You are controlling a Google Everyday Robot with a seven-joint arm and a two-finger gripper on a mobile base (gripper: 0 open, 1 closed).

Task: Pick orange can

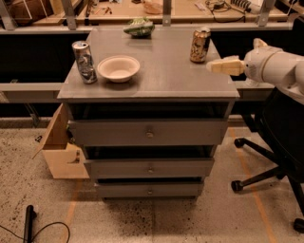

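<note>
Orange can stands upright near the back right corner of the grey cabinet top, one of two cans on it

Going from the left, one black rod with a thin cable lies on the floor. One cardboard box sits against the cabinet's left side. On the top, the second can, silver and black, stands upright by the left edge, just beside one pale bowl. One crumpled green packet lies at the back edge, about the middle. Under the top are three grey drawers, stacked, each with one small knob: upper, middle, lower.

The orange can is well apart from the bowl. Just right of it, the pale gripper points left over the cabinet's right edge, level with the can's top, near it and not touching. I cannot tell whether the gripper is spread or pressed together. The white arm runs off to the right, above one black office chair on wheeled legs.

The floor is pale and speckled, with orange tape lines. A wooden workbench strewn with cables and tools runs along the back
</note>
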